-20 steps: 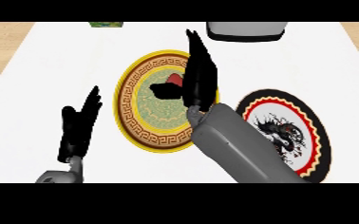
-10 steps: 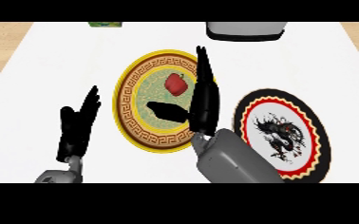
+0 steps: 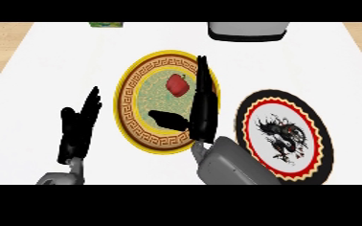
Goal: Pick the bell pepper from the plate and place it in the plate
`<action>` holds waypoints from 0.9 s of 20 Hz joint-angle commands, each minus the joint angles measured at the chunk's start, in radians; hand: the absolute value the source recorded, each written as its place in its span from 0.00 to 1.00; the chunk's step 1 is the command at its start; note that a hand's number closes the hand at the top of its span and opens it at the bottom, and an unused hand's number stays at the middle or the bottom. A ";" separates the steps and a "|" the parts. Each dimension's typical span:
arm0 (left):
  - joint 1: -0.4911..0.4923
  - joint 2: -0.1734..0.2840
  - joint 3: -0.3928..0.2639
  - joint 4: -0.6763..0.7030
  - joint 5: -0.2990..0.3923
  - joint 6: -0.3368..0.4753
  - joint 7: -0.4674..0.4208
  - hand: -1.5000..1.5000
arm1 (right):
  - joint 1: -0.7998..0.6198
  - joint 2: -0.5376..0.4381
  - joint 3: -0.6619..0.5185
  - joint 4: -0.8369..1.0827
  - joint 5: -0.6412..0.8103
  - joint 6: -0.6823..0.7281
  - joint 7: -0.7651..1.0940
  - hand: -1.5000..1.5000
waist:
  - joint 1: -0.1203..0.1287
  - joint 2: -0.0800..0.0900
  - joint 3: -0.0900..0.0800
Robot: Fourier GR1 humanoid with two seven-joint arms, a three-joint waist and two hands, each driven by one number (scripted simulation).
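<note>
The red bell pepper (image 3: 176, 84) lies on the green centre of the yellow-rimmed plate (image 3: 134, 84), a little above the plate's middle, with nothing touching it; the right hand (image 3: 201, 106) stands over that plate's right side, fingers straight and pointing away from the robot just right of the pepper, thumb spread wide toward the plate's lower middle, so the hand is opened wide and holds nothing; I judge this the set-up for closing round the pepper from the side. The black-rimmed dragon plate (image 3: 311, 124), right of the yellow plate, is the likely goal. The left hand (image 3: 79, 127) rests open on the counter (image 3: 63, 62), left of the yellow plate.
</note>
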 commanded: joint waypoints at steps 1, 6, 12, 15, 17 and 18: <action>-0.008 0.002 0.005 -0.031 -0.009 -0.006 0.042 0.50 | -0.029 0.003 0.064 0.026 0.048 -0.090 0.139 0.00 | 0.000 -0.001 0.000; 0.003 -0.007 0.019 0.010 -0.004 -0.022 -0.022 0.50 | -0.089 0.003 0.040 0.131 0.025 -0.090 0.147 0.00 | 0.002 0.000 0.000; 0.035 -0.026 -0.003 -0.075 -0.036 0.008 0.062 0.50 | 0.040 0.003 0.030 0.085 0.117 -0.098 0.138 0.00 | -0.004 -0.002 0.000; 0.036 0.005 0.031 -0.033 -0.002 -0.053 0.015 0.50 | 0.058 0.003 -0.029 0.085 0.137 -0.048 0.133 0.00 | -0.005 -0.002 0.000; 0.003 -0.015 0.043 0.003 -0.010 -0.034 0.002 0.50 | 0.082 0.003 -0.044 0.048 0.170 -0.015 0.154 0.00 | -0.008 -0.002 0.000; -0.024 -0.006 0.058 0.015 -0.007 -0.039 0.009 0.50 | 0.147 0.001 -0.061 0.032 0.154 0.006 0.077 0.00 | -0.010 -0.001 0.000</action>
